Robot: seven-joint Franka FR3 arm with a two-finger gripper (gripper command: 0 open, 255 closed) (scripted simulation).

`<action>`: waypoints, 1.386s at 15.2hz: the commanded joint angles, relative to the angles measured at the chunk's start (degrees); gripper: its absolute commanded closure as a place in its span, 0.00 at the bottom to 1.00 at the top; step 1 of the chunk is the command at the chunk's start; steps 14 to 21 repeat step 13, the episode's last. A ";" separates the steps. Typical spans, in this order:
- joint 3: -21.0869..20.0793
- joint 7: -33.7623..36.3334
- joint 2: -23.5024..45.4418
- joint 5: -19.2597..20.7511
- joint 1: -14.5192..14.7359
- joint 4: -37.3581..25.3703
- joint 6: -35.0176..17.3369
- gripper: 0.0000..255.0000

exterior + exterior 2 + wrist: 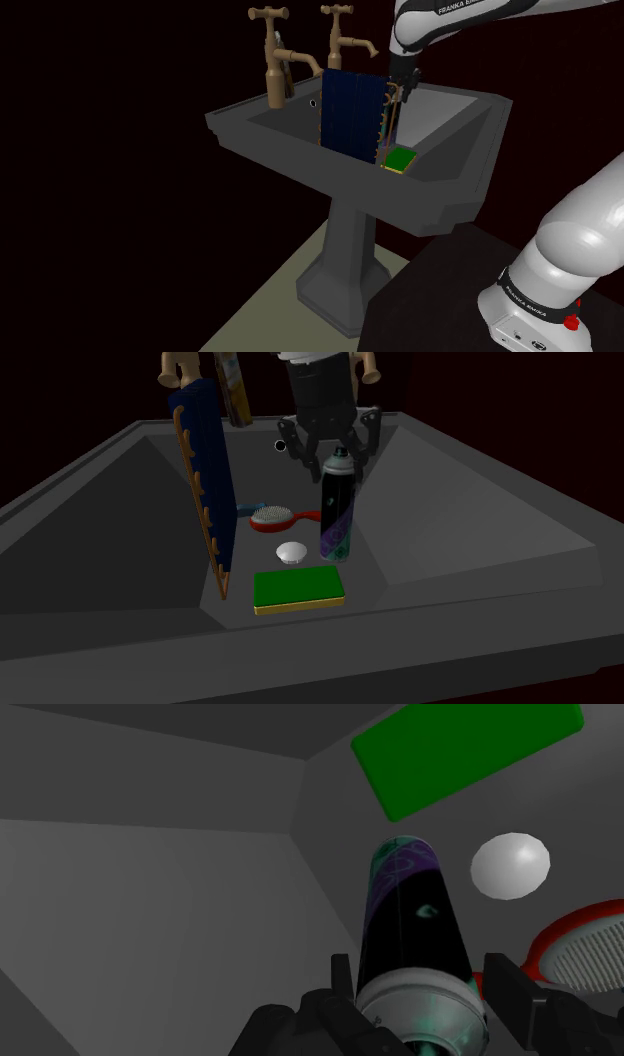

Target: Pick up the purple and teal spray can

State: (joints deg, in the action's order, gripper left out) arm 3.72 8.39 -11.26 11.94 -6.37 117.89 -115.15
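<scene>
- Hand [333,456] hangs straight down over the basin of the sink [450,642]. Its fingers [345,984] stand apart, one on each side of the top of the spray can [338,517]. I cannot make out firm contact, so I read it as not yet clamped.
- The spray can is dark with purple and teal markings. It stands upright on the basin floor directly under the hand, with its long axis vertical and in line with my approach.
- In the wrist view, the cap sits centred between the fingers, so I judge the next move to be a plain squeeze and then a straight lift.
- In the second exterior view, a red brush [272,517] lies at 9 o'clock from the can, a white round piece [292,552] at 8 o'clock and a green sponge [298,588] at 7 o'clock. All are near the can but apart from it.
- A dark blue rack [205,482] stands on edge further out at 9 o'clock. The basin wall slopes up close at 3 o'clock.
- Room is tight sideways but open at 12 o'clock, so I would go up.
</scene>
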 commanded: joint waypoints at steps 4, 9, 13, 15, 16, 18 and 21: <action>-0.06 -0.72 -0.25 -0.31 0.06 -3.55 3.73 1.00; -0.15 -1.37 -0.16 -0.58 0.13 -7.47 7.52 1.00; -0.19 -1.64 -0.03 -0.69 0.16 -9.26 9.15 1.00; -0.19 -1.64 -0.03 -0.69 0.16 -9.26 9.15 1.00; -0.19 -1.64 -0.03 -0.69 0.16 -9.26 9.15 1.00; -0.19 -1.64 -0.03 -0.69 0.16 -9.26 9.15 1.00; -0.19 -1.64 -0.03 -0.69 0.16 -9.26 9.15 1.00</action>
